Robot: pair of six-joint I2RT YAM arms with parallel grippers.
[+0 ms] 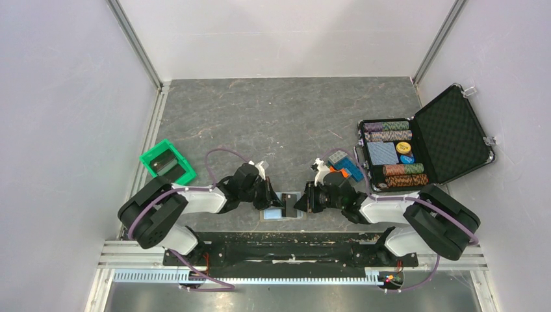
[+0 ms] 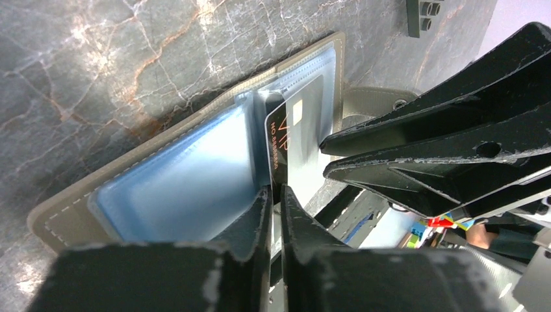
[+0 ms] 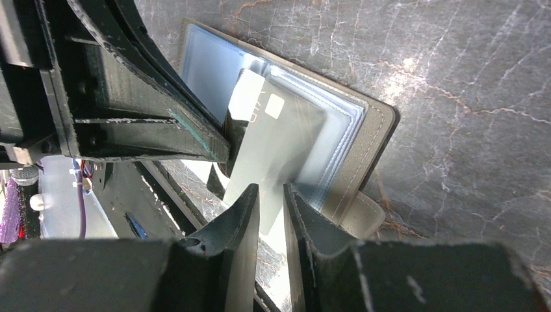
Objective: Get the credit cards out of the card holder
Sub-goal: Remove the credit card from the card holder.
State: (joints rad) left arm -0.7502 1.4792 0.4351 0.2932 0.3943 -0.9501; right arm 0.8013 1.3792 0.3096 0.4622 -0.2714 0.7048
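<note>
Far out to the left of the card holder [image 1: 283, 214] and a little behind it sits a green bin [image 1: 151, 162], which plays no part right now. Coming in from the left of the holder, my left gripper [image 2: 275, 198] has its jaws drawn down to a sliver. A dark credit card [image 3: 279, 149] runs edge-first into that slit, so I judge the card is pinched there. The holder lies open and flat on the stone table [image 1: 273, 110] at the near edge, between the two arms, its pale-blue plastic sleeves [image 2: 175, 188] facing up. The card stands tilted up out of the sleeve on the holder's right half, most of it still inside, its chip and "VIP" lettering showing. From the right side of the holder, my right gripper [image 3: 269, 195] has its jaws narrow too, tips at the card's face, but I cannot tell whether they clamp it or only steady things. Well to the right of the holder and farther back, the open poker-chip case [image 1: 455, 127] stays out of the way. I read this as mid-extraction of one card. The next move calls for a straight pull along the sleeve while the holder is kept pinned, or it may lift with the card.
</note>
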